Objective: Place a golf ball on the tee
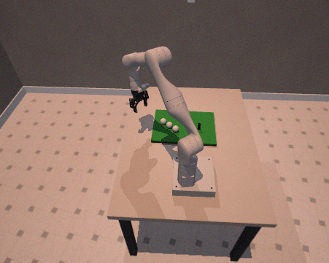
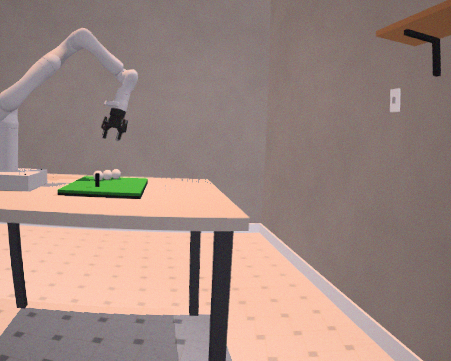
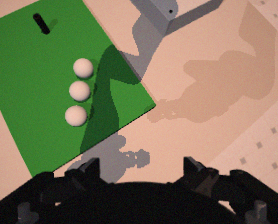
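Observation:
Three white golf balls (image 1: 169,124) lie in a row on the left part of a green mat (image 1: 184,128); they also show in the wrist view (image 3: 79,91) and in the exterior view (image 2: 108,174). A small black rubber tee (image 1: 198,126) stands upright on the right part of the mat, empty; it also shows in the wrist view (image 3: 41,23) and the exterior view (image 2: 97,179). My gripper (image 1: 138,102) is open and empty, high above the table near its left edge, well clear of the balls; it also shows in the exterior view (image 2: 114,131).
The arm's base plate (image 1: 193,175) sits on the table in front of the mat. The arm's lower links lean over the mat between the balls and the tee. The table's left edge lies close under the gripper. A shelf (image 2: 429,22) hangs on the far wall.

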Action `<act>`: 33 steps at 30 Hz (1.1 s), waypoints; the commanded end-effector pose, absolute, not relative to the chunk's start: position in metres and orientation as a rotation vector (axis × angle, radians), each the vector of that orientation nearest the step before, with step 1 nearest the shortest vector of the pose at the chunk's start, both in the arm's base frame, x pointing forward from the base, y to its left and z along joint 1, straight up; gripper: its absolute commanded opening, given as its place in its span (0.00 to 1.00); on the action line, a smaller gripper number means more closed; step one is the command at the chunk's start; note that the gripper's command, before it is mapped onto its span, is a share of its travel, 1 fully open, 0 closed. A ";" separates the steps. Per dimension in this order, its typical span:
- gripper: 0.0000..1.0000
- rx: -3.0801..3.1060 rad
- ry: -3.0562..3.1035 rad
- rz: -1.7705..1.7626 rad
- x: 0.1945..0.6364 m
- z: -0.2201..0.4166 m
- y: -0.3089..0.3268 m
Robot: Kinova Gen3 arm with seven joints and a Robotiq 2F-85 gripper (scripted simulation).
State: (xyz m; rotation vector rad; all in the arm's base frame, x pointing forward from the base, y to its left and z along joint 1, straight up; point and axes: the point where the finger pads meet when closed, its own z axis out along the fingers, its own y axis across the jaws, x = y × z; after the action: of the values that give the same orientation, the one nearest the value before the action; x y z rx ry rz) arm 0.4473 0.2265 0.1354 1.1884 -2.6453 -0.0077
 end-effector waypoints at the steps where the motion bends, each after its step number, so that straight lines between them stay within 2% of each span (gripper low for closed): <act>1: 1.00 1.183 -2.696 -0.014 0.456 0.130 0.194; 13: 1.00 1.199 -2.857 -0.010 0.451 0.093 0.083; 23: 1.00 1.180 -2.916 0.007 0.440 0.085 0.050; 33: 1.00 1.179 -2.917 0.008 0.439 0.084 0.047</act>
State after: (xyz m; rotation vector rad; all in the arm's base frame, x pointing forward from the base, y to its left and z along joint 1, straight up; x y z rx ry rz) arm 0.4378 0.0489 0.0828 1.1755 -2.9108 0.0064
